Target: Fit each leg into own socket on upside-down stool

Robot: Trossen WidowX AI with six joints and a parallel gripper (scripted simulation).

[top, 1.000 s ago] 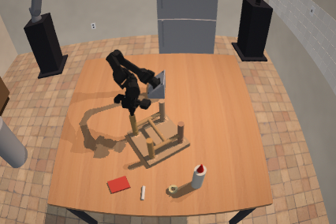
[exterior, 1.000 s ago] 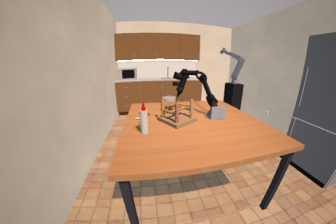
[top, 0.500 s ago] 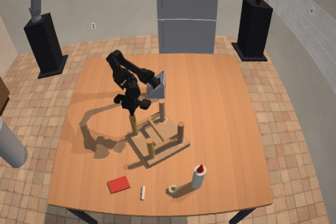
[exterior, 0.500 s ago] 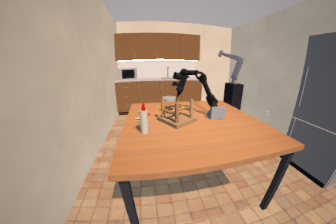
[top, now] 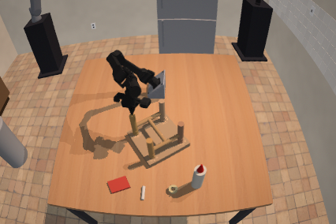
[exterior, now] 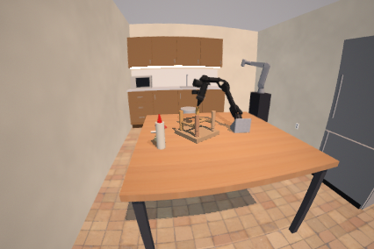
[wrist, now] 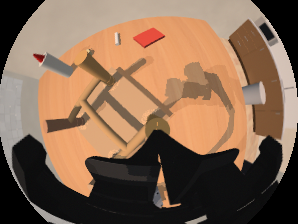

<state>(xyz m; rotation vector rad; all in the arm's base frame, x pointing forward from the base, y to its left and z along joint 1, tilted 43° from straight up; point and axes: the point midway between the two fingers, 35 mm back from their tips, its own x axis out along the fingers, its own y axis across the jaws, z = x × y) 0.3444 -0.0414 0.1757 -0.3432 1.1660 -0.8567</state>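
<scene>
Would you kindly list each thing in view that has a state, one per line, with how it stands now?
Stool: upside down, seat flat on the table, four legs upright.
Gripper: shut, right above the top of one leg; grip on it cannot be told.
Bottle: upright, red cap on.
Red block: lying flat.
White stick: lying flat.
Tape ring: lying flat beside the bottle.
</scene>
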